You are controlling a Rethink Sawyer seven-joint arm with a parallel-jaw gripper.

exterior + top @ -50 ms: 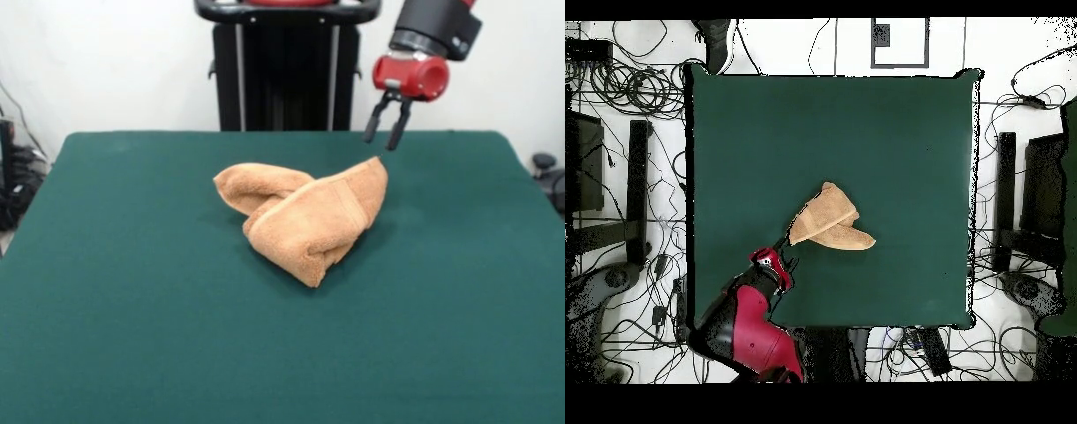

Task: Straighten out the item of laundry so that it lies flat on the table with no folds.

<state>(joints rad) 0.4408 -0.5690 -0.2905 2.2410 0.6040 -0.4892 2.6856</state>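
The big dark green surface [132, 336] is bare at the near side in the front view. Near its middle lies the small orange-tan towel [309, 216], bunched up and folded over itself, not flat. Its nearest part is a blunt folded corner that points toward the camera. From there the top fold runs up and to the right to a far corner, so the long way of this fold goes slantwise, from near-left to far-right. A woven band shows on this fold near its right end. A second rolled part sticks out to the left behind it. Just past the far right corner of the towel hangs the claw [387, 131] on the red and black arm, its two dark fingers [398, 129] a little apart, holding nothing and not touching the towel
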